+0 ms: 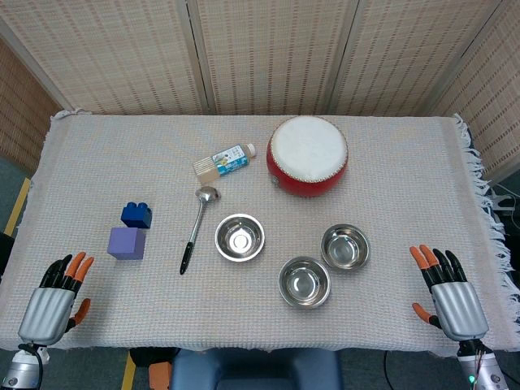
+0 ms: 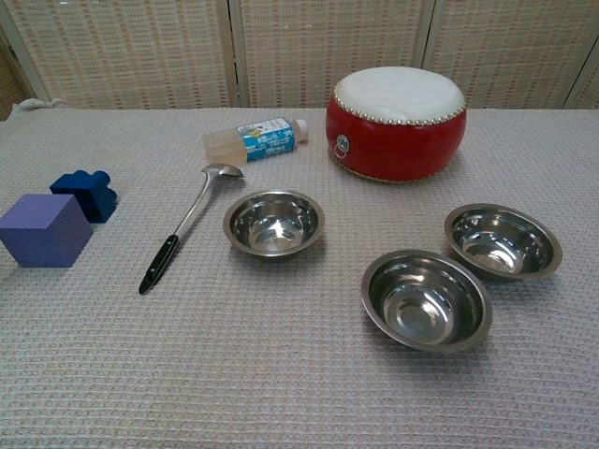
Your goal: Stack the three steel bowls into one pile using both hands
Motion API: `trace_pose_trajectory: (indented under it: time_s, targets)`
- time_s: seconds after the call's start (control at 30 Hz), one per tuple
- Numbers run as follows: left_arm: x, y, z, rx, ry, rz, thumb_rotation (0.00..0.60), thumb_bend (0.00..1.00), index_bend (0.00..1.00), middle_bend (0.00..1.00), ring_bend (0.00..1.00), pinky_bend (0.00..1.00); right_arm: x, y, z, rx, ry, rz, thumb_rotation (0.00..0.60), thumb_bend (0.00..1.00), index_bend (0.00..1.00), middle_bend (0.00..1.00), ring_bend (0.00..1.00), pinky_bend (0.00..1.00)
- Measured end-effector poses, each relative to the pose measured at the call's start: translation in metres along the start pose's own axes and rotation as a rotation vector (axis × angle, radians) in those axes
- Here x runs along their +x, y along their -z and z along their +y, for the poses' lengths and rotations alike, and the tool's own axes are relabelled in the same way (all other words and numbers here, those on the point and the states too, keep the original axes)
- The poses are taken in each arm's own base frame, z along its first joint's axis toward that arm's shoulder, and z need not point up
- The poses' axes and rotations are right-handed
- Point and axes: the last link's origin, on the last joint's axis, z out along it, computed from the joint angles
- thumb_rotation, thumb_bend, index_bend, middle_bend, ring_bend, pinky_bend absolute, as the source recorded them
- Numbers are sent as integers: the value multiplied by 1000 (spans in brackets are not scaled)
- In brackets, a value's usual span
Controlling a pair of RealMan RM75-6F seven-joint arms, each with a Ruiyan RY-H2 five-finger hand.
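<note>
While nothing is stacked yet | three steel bowls [image 1: 240, 237] [image 1: 305, 281] [image 1: 345, 246] apart on desk [image 1: 390, 154] | left hand [image 1: 53, 302], right hand [image 1: 448, 292] spread wide, empty, ready at edges

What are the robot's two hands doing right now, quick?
Left hand: open, holding nothing, at the table's near edge.
Right hand: open, holding nothing, well apart from the bowls.
</note>
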Motion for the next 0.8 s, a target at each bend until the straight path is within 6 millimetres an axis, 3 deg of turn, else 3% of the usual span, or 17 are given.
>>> trace_pose_trajectory:
  time_s: [0.13, 0.3, 0.5, 0.8]
  targets:
    - [0, -4, 4, -19, 16, 11, 600, 402, 0, 0, 0, 112, 1, 0, 0, -5, -10, 11, 600, 78, 0, 0, 0, 0]
    - [-7, -24, 21, -92, 45, 10, 600, 401, 0, 0, 0, 112, 2, 1, 1, -10, -15, 13, 600, 79, 0, 0, 0, 0]
    - [-29, -62, 68, -256, 115, -59, 600, 397, 0, 0, 0, 106, 0, -2, 3, -22, -11, 0, 600, 78, 0, 0, 0, 0]
    - [-52, -107, 159, -441, 67, -53, 600, 395, 0, 0, 0, 100, -2, -5, 6, -43, -13, -18, 600, 78, 0, 0, 0, 0]
